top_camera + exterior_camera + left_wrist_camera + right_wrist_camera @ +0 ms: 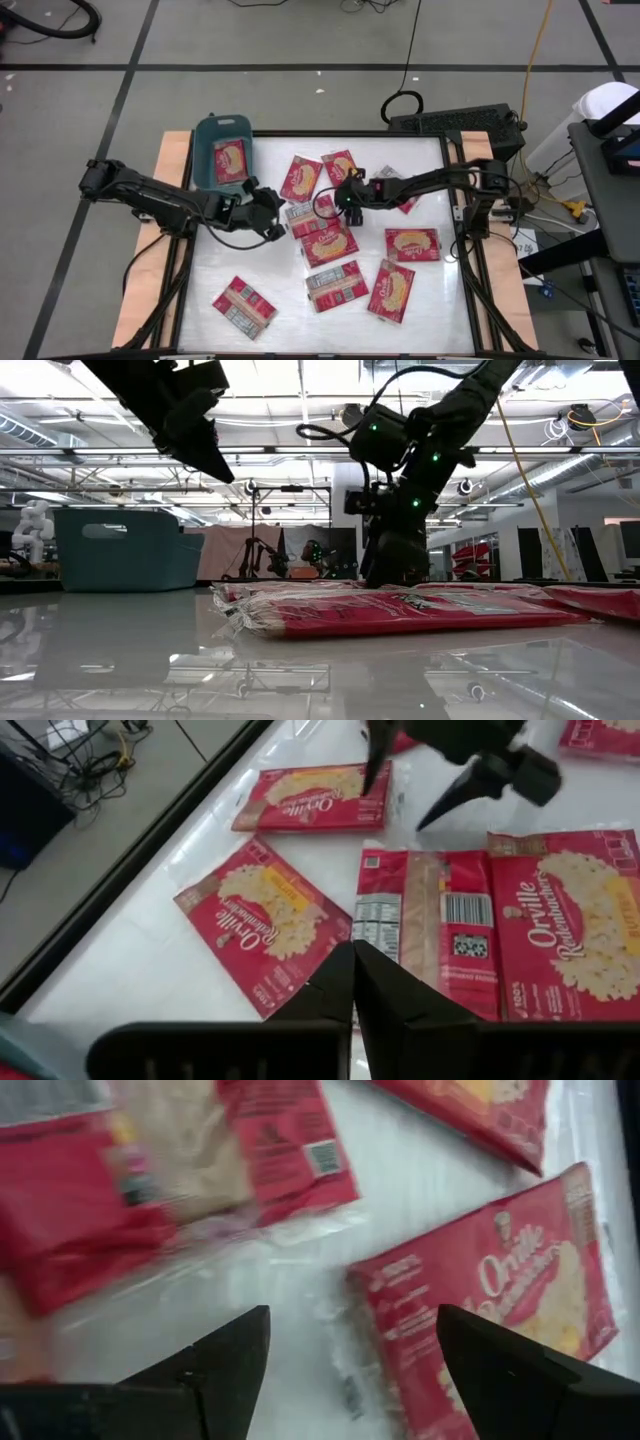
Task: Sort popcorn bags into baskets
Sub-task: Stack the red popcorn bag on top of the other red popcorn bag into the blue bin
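My right gripper [338,203] is low over the middle of the white table [430,300], its fingers spread wide and holding nothing, above the red popcorn bags [329,243] that lie scattered there. My left gripper [276,213] is closed and empty, near the teal basket [207,133], where one bag [230,160] already lies.

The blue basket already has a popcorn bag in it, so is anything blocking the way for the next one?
Nothing visible does. The basket sits at the table's far left corner, and the white tabletop between it and the loose bags is bare.
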